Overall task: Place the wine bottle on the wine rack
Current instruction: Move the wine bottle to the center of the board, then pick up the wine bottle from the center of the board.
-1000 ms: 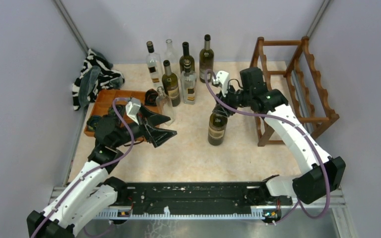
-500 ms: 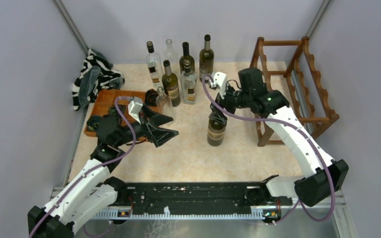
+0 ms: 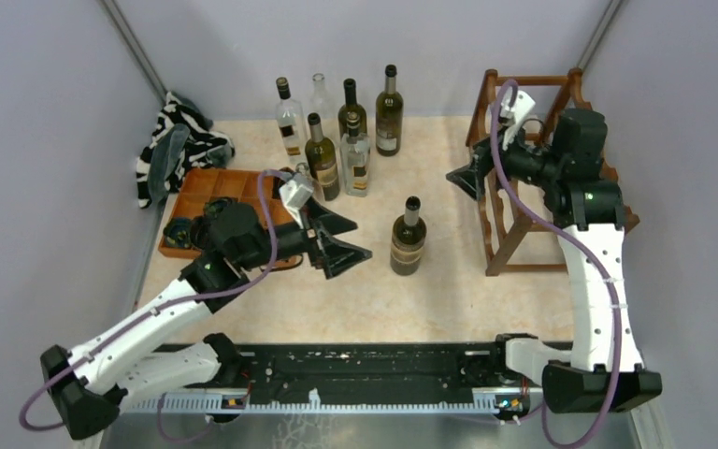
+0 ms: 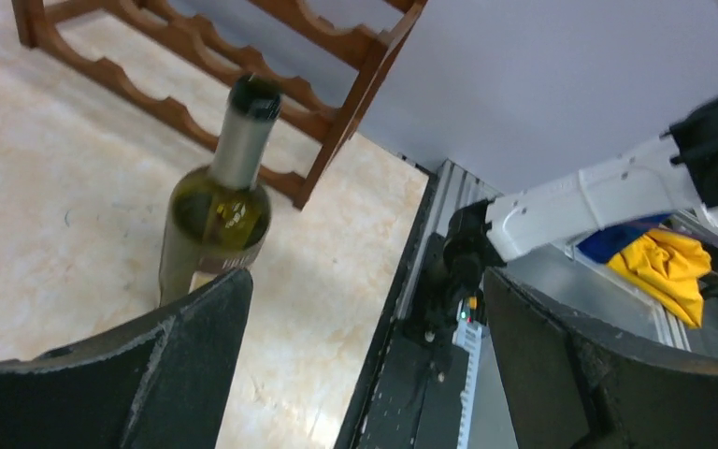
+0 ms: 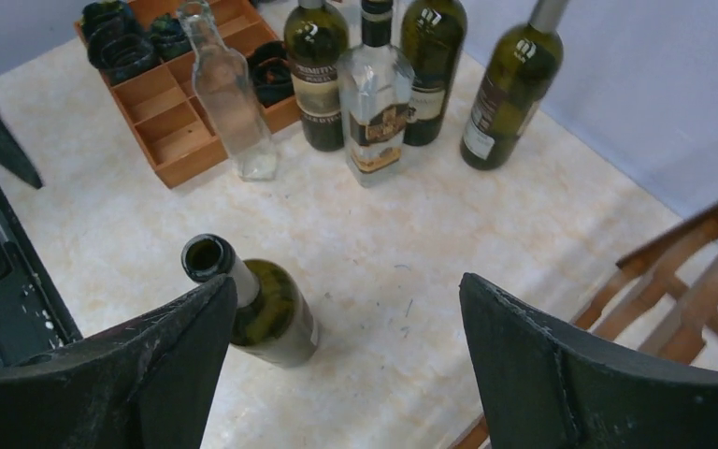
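Pointing toward wine bottle point(image 3: 409, 245), left gripper point(image 3: 360, 239) (agape)

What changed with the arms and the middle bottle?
The right end effector let go of the dark green glass wine bottle and pulled back toward the reddish-brown wooden wine rack. The open left end effector moved closer to it. The bottle stayed upright in place.

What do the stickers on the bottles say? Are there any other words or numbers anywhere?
Only one word can be read, in part.
Label on the dark bottle: a line of print, partly readable as "PRIMITIVO".
Label on the clear square bottle: too blurred to read.
Label on the lone wine bottle: too small to read.
No other words or numbers show.
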Tool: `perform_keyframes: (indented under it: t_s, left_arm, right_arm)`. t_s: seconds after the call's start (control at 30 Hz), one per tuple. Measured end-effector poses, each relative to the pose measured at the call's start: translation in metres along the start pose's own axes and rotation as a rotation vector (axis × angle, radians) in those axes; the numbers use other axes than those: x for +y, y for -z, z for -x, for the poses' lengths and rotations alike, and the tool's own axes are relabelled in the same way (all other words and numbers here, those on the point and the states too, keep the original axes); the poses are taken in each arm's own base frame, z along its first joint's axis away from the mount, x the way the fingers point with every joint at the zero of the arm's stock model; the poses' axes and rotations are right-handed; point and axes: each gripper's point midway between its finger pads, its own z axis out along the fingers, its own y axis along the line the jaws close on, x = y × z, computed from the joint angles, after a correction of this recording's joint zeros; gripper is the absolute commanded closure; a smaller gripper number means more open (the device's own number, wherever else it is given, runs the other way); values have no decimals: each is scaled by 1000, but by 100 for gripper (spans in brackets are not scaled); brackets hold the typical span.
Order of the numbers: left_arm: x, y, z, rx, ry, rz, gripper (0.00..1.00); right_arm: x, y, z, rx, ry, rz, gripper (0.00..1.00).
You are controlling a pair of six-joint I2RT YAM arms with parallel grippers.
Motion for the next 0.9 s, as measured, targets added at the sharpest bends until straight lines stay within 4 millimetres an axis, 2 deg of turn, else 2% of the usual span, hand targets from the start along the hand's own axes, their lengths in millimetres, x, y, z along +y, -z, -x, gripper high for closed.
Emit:
perform_keyframes:
  t_s: [0.07, 0.13, 0.27, 0.37, 0.47, 0.67, 0.77, 0.9]
  left_arm:
    - [-15, -16, 8, 24, -16, 15, 1]
    - [-18, -31, 19, 35, -35, 71, 1]
    - [7, -57, 32, 82, -58, 253, 1]
    - [23, -83, 32, 152, -90, 369, 1]
    - [27, -111, 23, 229, -145, 430, 1]
    - [44, -146, -1, 385, -257, 534, 3]
    - [57, -156, -11, 442, -301, 578, 13]
    - [71, -156, -27, 525, -339, 619, 29]
  right_arm:
    - [-9, 11, -9, -10, -49, -49, 13]
    - [-15, 18, -17, -13, -93, -81, 13]
    - [-30, 24, -29, -24, -169, -134, 12]
    - [-38, 26, -33, -35, -206, -159, 13]
    - [-47, 30, -36, -51, -232, -184, 12]
    - [-54, 30, -41, -70, -270, -196, 13]
    - [-53, 29, -41, -75, -278, -188, 13]
    - [-52, 29, -37, -89, -275, -177, 13]
